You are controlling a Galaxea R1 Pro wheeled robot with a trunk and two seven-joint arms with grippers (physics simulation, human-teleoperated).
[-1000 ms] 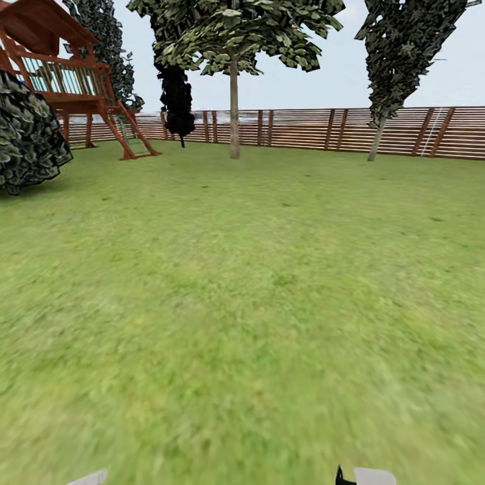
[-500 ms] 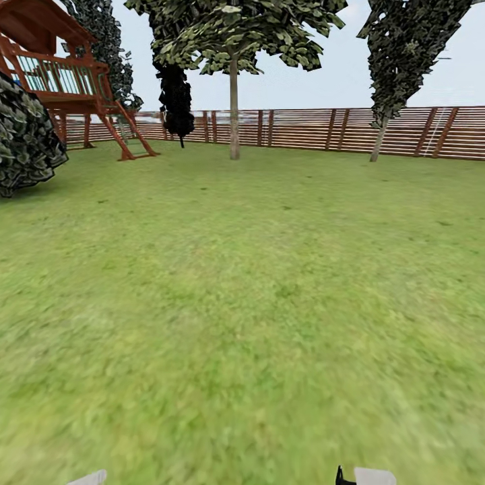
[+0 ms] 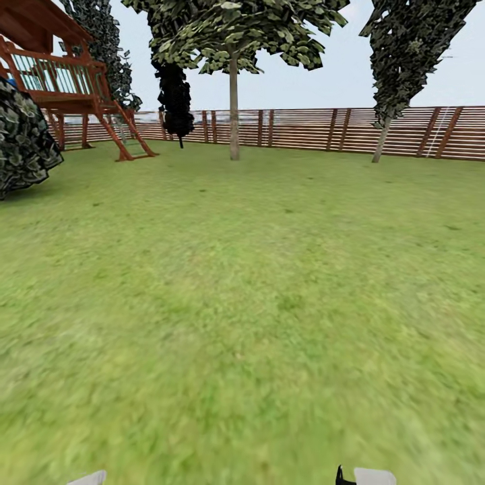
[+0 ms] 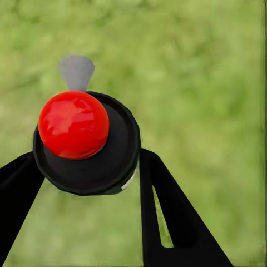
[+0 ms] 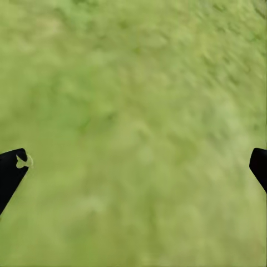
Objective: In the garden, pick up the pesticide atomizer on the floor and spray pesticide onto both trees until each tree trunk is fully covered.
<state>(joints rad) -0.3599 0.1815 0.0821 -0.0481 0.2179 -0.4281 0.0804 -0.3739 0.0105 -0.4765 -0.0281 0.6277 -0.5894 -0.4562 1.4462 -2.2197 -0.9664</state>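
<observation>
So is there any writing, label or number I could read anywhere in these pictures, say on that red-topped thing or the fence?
None: no readable text in any view.
Sprayer held in the left gripper: red knob, black cap, no label showing.
Fence: bare slats, no sign.
Play tower: no lettering.
Tree trunk: nothing on it.
Lawn and right gripper: no marks.

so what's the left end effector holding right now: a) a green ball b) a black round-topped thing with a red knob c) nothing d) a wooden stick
b: in the left wrist view the left end effector has its two black fingers on either side of a black round-topped object with a red knob, likely the atomizer, over grass.
</observation>
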